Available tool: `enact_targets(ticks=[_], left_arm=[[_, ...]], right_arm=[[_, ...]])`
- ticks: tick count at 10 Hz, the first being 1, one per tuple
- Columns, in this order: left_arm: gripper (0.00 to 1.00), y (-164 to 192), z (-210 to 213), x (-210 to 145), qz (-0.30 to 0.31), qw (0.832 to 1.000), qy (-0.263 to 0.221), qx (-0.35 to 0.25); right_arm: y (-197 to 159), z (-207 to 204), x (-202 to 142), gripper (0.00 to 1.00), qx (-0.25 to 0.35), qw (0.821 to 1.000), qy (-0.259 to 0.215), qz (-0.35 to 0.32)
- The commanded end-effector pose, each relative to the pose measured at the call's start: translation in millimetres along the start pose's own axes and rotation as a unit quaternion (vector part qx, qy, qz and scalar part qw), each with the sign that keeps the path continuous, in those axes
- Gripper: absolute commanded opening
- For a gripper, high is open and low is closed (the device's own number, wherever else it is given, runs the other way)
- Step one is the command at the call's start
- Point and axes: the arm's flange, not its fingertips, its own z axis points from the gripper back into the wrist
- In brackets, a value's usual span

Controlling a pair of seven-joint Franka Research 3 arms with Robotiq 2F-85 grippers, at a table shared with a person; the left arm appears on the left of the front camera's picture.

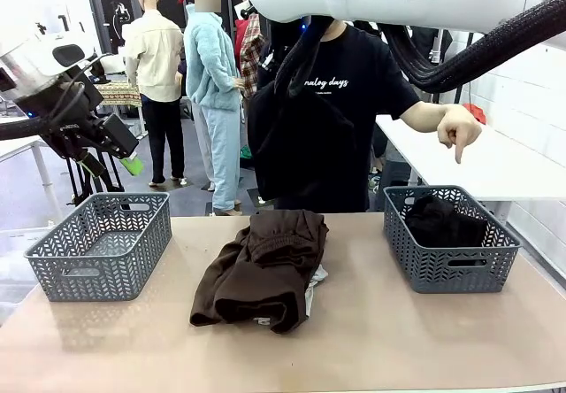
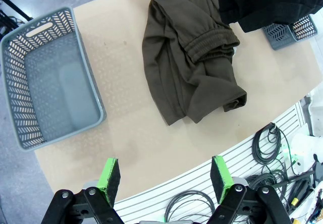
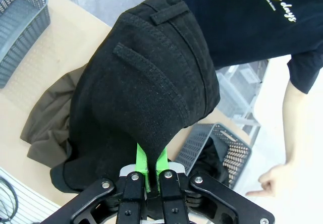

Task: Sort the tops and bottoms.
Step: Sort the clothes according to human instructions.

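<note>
Gripper R (image 3: 151,156) pinches black garment (image 3: 146,93) aloft above table (image 1: 398,331) mid, brown garment (image 1: 265,269) lies crumpled btwn L basket (image 1: 88,273) & R basket (image 1: 451,269), gripper L (image 2: 165,171) gapes wide, empty, over near edge.

A heaped garment (image 1: 265,269) lies on the table (image 1: 371,340) between the left basket (image 1: 53,273) and the right basket (image 1: 460,273), which holds cloth (image 1: 442,220); a second garment (image 3: 146,98) hangs from the right gripper (image 3: 151,166) above the heap; a person (image 1: 354,101) stands behind.

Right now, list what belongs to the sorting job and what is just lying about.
Job: black trousers, clamped in the right tool; brown trousers; light cloth under them; left basket; right basket with dark clothing.
Lying about: cables; white table behind.
</note>
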Motion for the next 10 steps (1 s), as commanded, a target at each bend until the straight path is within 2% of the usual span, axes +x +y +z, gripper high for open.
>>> enact_targets(ticks=[1,10], left_arm=[[0.93,1.6,1.7,-0.5,0.000,1.000,-0.001,0.000],[0.93,1.6,1.7,-0.5,0.000,1.000,-0.001,0.000]], right_arm=[[-0.5,3.9,-3.0,0.00,0.003,1.000,-0.007,-0.001],[-0.5,3.9,-3.0,0.00,0.003,1.000,-0.007,-0.001]])
